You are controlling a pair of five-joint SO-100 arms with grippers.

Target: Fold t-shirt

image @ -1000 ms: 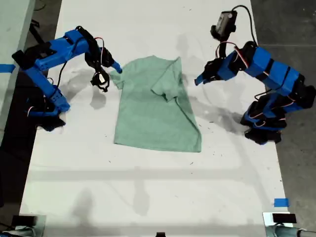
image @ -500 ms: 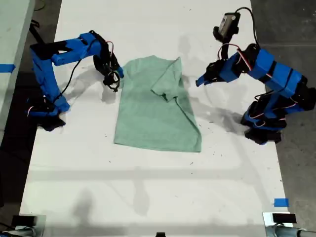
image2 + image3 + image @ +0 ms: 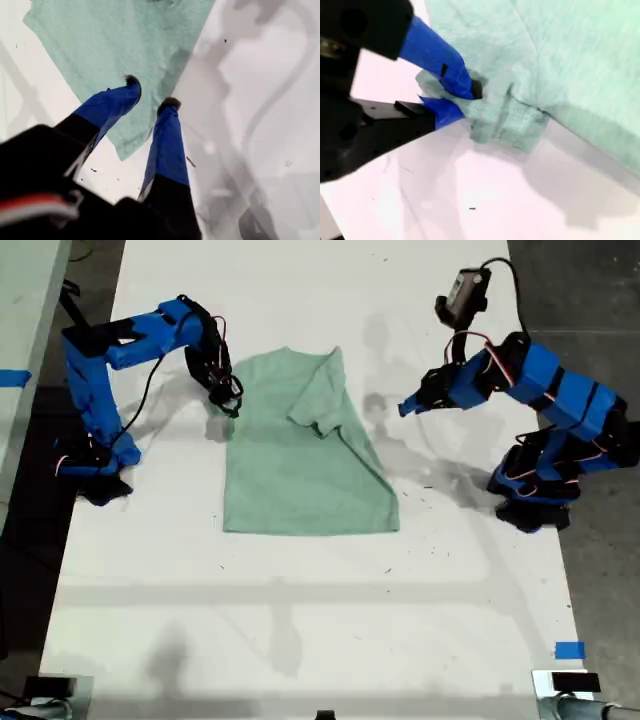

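Pinching a bunched edge of the t-shirt [image 3: 300, 455] at the exterior view's left, my second gripper [image 3: 454, 97] grips cloth. My first gripper [image 3: 149, 97] hovers spread, off its right side on the white table [image 3: 300, 620].

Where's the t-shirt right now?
The t-shirt lies mid-table in the exterior view, between both arms; my second gripper pinches its sleeve at that view's left.
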